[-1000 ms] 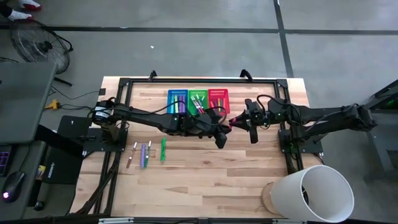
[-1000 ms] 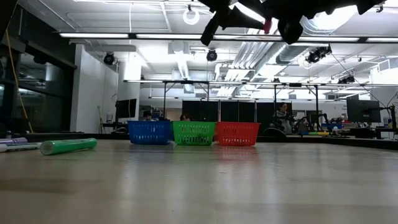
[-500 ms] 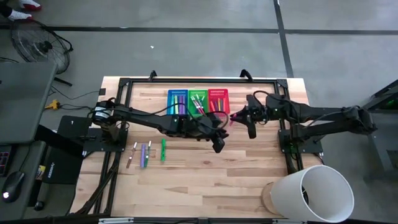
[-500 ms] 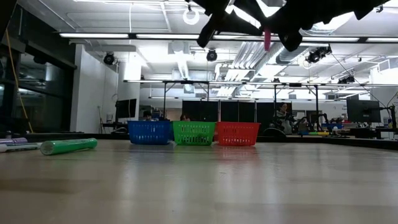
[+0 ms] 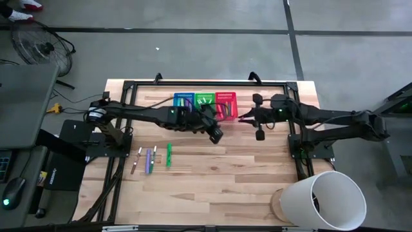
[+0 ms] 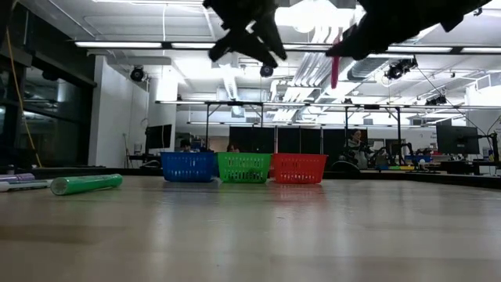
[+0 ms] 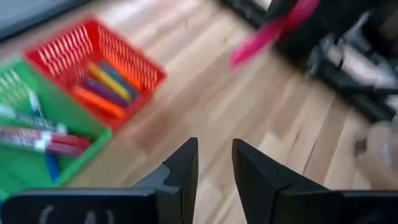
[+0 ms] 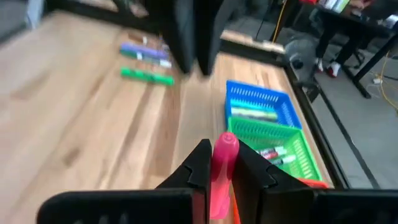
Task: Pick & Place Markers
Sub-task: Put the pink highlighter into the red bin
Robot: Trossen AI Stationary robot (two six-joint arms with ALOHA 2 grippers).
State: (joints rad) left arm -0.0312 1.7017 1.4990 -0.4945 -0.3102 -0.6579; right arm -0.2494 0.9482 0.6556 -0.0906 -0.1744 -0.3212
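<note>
Left gripper (image 5: 216, 135) backed off toward the baskets, fingers parted and empty. Right gripper (image 5: 242, 118) has its fingers clamped on the pink marker (image 6: 335, 68), hanging beside the red basket (image 5: 226, 99). Next: shift over it and drop.

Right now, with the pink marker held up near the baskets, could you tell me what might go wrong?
1. The right gripper pinches the pink marker near one end; it could slip and fall outside the red basket.
2. The left gripper hovers close by, so the arms could clash.
</note>
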